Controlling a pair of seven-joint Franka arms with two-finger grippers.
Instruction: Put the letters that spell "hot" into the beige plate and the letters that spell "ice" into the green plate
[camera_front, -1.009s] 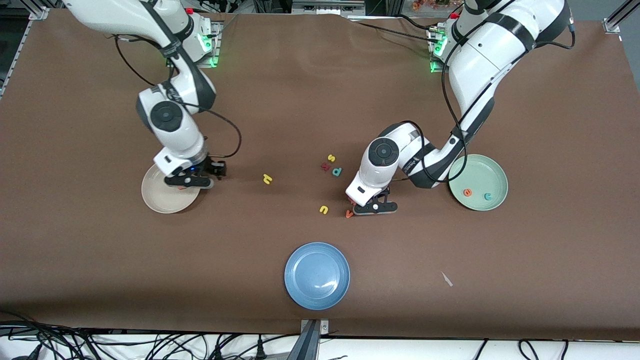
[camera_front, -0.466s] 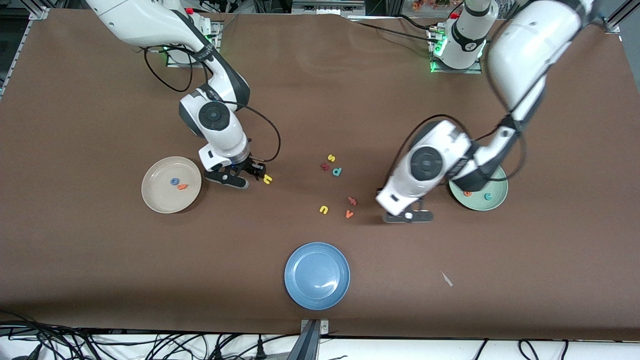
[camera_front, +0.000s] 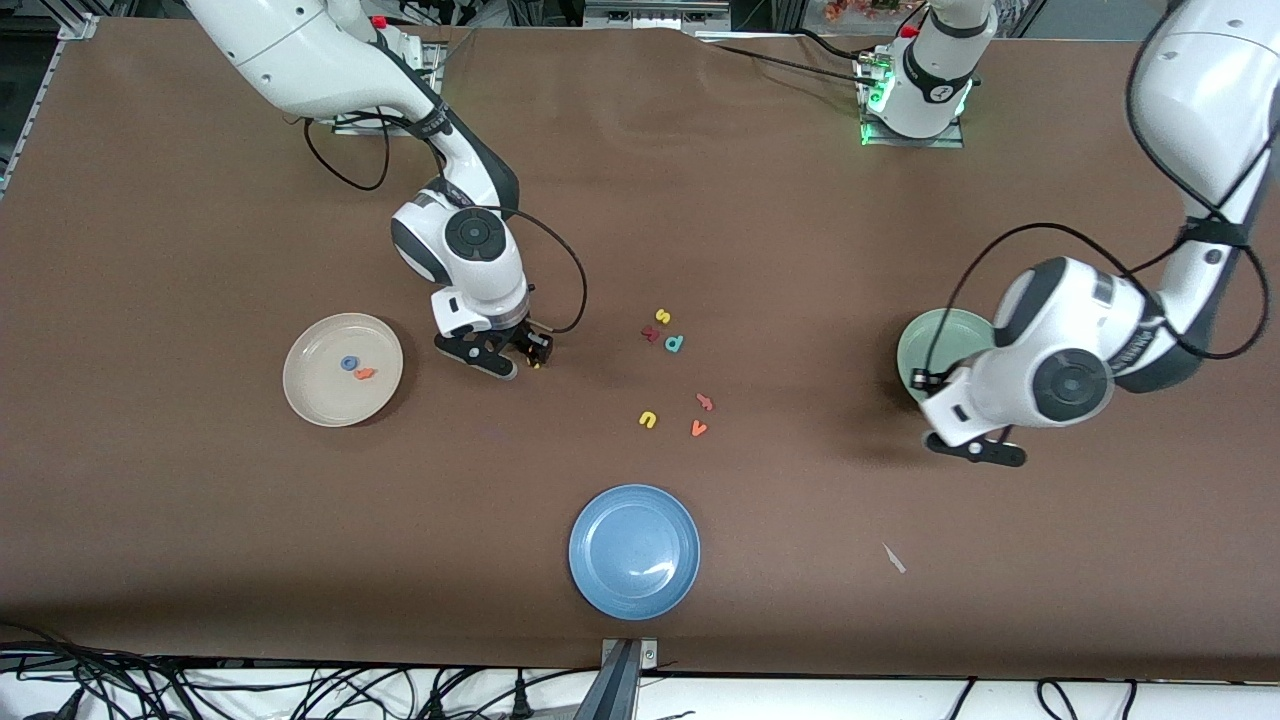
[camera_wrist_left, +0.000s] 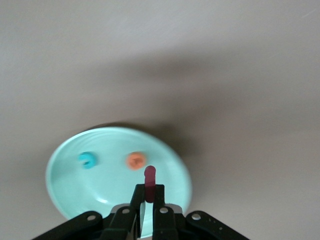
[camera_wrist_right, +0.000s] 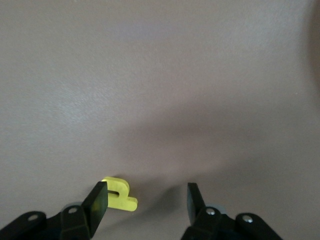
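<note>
While the left gripper (camera_wrist_left: 149, 196), over the green plate (camera_wrist_left: 65, 192) at the frame's right, pinches the maroon "i" (camera_wrist_left: 149, 183), the right gripper (camera_wrist_right: 146, 197) stands apart beside the yellow "h" (camera_wrist_right: 119, 194) on the bench (camera_front: 640, 200), mid-left.

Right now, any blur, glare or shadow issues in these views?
Front view: sharp, a small glare streak on the blue plate. Left wrist view: soft focus, arm shadow on the cloth above the green plate. Right wrist view: yellow "h" crisp, shadow between the fingers.
</note>
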